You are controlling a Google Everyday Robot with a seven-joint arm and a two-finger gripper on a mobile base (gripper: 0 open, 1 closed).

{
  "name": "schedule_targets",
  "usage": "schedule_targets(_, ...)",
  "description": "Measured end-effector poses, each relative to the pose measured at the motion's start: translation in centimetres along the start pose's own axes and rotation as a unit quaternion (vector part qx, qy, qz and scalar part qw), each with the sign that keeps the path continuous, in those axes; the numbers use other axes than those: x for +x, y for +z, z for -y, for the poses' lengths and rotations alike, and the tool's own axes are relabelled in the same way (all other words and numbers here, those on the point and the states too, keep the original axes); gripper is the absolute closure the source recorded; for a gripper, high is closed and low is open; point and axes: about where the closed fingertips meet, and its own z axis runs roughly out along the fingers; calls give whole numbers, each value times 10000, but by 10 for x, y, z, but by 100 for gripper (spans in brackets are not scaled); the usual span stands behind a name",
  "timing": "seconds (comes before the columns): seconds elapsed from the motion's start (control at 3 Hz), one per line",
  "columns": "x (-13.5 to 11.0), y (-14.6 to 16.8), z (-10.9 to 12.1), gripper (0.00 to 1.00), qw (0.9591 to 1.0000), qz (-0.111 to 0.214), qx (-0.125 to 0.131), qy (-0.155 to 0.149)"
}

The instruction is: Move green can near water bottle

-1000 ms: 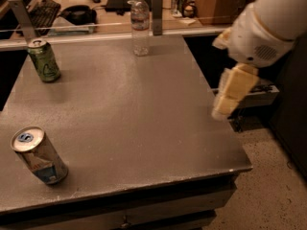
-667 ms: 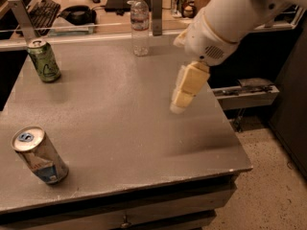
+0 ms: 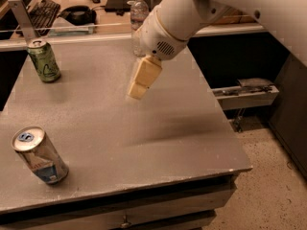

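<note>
Camera view, looking down on a flat grey table (image 3: 168,128) with a matte, slightly speckled top.

Your robot's hand (image 3: 136,91), a cream, blocky plastic piece on a thick, smooth white arm (image 3: 177,23), hangs in the air over the middle of the table and tilts down towards seven o'clock. It holds nothing. You cannot tell from this angle whether the hand is apart or together.

The green drink can with pale markings and a silver top (image 3: 44,61) stands upright at ten o'clock on the table, well apart from the hand. The small clear plastic water bottle with a white cap (image 3: 139,20) stands at twelve o'clock near the far edge, partly hidden behind the arm. The two are well apart, so the move looks not yet begun. The hand probably sits mid-table because it is crossing towards the can.

A silver-and-blue metal can (image 3: 39,156) stands upright at eight o'clock, near the front edge. It is no part of the task.

The green can is a rigid, smooth cylinder, so a side grasp around its body should suit.
</note>
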Motion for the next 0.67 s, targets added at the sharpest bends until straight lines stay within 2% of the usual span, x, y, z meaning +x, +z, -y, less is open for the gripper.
schedule_targets(0.33,-22,24,14,0,9992,364,-37,-143)
schedule_targets(0.67,-57,63,39,0,9960,865,-85,-226)
